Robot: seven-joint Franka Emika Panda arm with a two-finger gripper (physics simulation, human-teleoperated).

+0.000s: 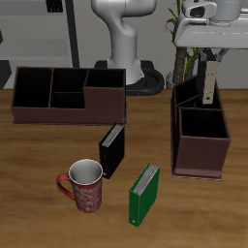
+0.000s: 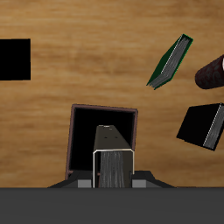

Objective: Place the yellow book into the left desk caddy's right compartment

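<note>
My gripper [image 1: 210, 60] is shut on the top of the yellow book [image 1: 209, 85], a thin pale tan hardcover that hangs upright over the left desk caddy [image 1: 199, 167], a dark maroon box seen end-on. In the exterior view the book's lower end shows against the caddy's farther part, behind the large square right compartment [image 1: 203, 124]. In the wrist view the book [image 2: 111, 162] sits between my fingers, over the caddy's rim [image 2: 103, 108] and its dark square compartment [image 2: 86, 136]. I cannot tell whether the book touches the caddy.
The other caddy [image 1: 68, 92] stands wide at the back of the table. A black book [image 1: 112, 150], a green book [image 1: 144, 194] and a red patterned mug [image 1: 85, 186] stand nearer the front edge. The robot base [image 1: 126, 39] is behind.
</note>
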